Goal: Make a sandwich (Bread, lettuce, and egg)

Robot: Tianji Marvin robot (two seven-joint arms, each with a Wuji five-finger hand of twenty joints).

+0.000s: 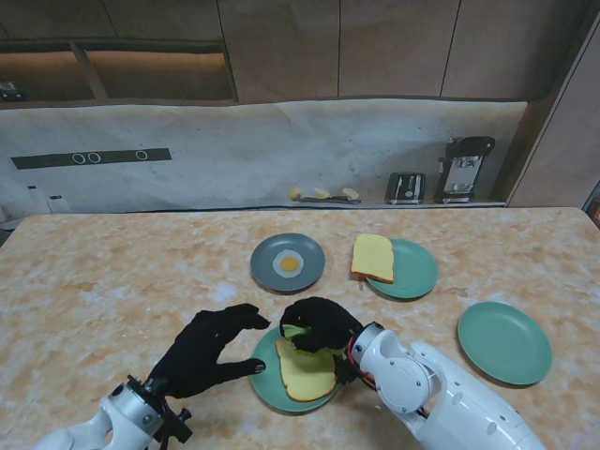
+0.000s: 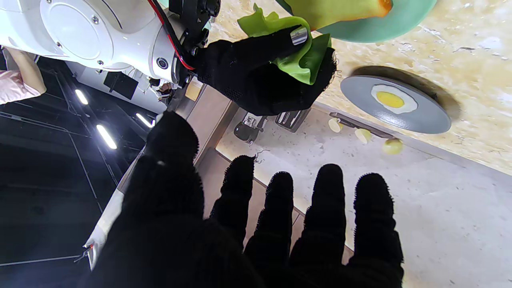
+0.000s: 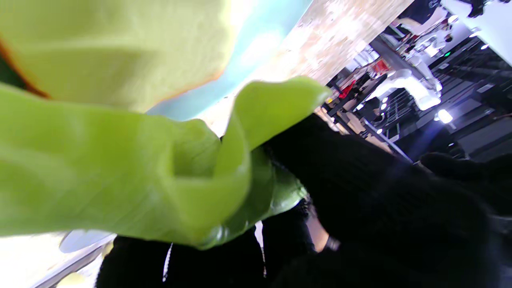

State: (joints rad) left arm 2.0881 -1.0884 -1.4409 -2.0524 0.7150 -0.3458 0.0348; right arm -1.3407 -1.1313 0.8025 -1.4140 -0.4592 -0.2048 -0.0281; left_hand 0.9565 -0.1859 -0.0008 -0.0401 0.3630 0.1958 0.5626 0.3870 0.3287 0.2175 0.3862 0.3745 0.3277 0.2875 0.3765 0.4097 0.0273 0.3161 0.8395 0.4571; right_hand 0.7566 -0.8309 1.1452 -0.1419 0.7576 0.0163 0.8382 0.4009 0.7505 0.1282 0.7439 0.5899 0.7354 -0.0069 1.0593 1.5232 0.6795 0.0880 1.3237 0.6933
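Note:
My right hand (image 1: 320, 324) is shut on a green lettuce leaf (image 1: 298, 335), held just over a yellow bread slice (image 1: 306, 373) on the near green plate (image 1: 269, 384). The left wrist view shows the lettuce (image 2: 301, 56) crumpled in the right hand (image 2: 260, 76). In the right wrist view the lettuce (image 3: 120, 172) fills the frame, with the bread (image 3: 120, 44) behind it. My left hand (image 1: 208, 351) is open, fingers spread, beside the plate's left rim. A fried egg (image 1: 290, 264) lies on a grey plate (image 1: 267, 272) farther from me. A second bread slice (image 1: 373, 257) rests on another green plate (image 1: 417, 272).
An empty green plate (image 1: 504, 342) sits at the right. A toaster (image 1: 406, 187) and a black appliance (image 1: 464, 169) stand on the back counter, with small pale items (image 1: 323, 194) beside them.

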